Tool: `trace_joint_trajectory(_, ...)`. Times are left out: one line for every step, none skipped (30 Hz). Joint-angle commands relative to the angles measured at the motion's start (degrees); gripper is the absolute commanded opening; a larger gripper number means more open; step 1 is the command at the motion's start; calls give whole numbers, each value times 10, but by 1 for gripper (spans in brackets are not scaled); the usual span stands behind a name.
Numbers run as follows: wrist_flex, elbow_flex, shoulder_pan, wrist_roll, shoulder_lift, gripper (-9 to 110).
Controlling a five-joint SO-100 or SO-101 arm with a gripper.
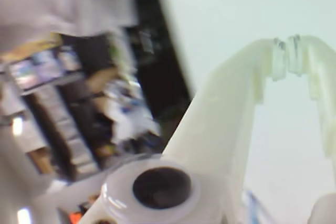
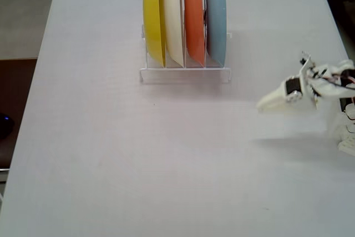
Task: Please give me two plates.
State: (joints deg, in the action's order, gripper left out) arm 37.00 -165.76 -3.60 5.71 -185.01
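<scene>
- Fixed view: four plates stand on edge in a clear rack (image 2: pixel 184 74) near the far edge of the white table (image 2: pixel 111 154)
- From left to right in that view it goes yellow plate (image 2: pixel 153 18), cream plate (image 2: pixel 173 18), then the orange plate (image 2: pixel 194 18) and the light blue plate (image 2: pixel 216 18) at the right end, all packed close side by side
- The white claw (image 2: pixel 260 105) hangs over the table on the right, well apart from the rack, tip pointing left, holding nothing
- Wrist view: pretty blurry, but the two white fingers (image 1: pixel 220 129) arch up and their tips meet at the top, so the claw (image 1: pixel 287 59) is clenched with nothing between them
- Behind the fingers is just pale table, and a dark cluttered room (image 1: pixel 79 103) fills the left side, too smeared to make out
- No plates show up in this view
</scene>
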Motion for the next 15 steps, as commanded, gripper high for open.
trace_joint_trajectory(2, 172, -48, 49, 85, 0)
trace_joint_trajectory(5, 200, -62, 65, 105, 0)
trace_joint_trajectory(11, 227, -74, 76, 127, 0)
trace_joint_trajectory(18, 254, -84, 84, 149, 0)
trace_joint_trajectory(19, 280, -94, 96, 173, 0)
trace_joint_trajectory(19, 308, -105, 114, 196, 0)
trace_joint_trajectory(19, 333, -118, 129, 218, 0)
trace_joint_trajectory(19, 360, -130, 146, 242, 0)
trace_joint_trajectory(19, 388, -142, 163, 265, 0)
trace_joint_trajectory(19, 417, -152, 179, 285, 0)
trace_joint_trajectory(19, 444, -160, 192, 304, 0)
trace_joint_trajectory(22, 470, -167, 207, 323, 0)
trace_joint_trajectory(26, 497, -175, 219, 344, 1)
trace_joint_trajectory(34, 519, -184, 229, 364, 3)
trace_joint_trajectory(46, 541, -194, 237, 384, 6)
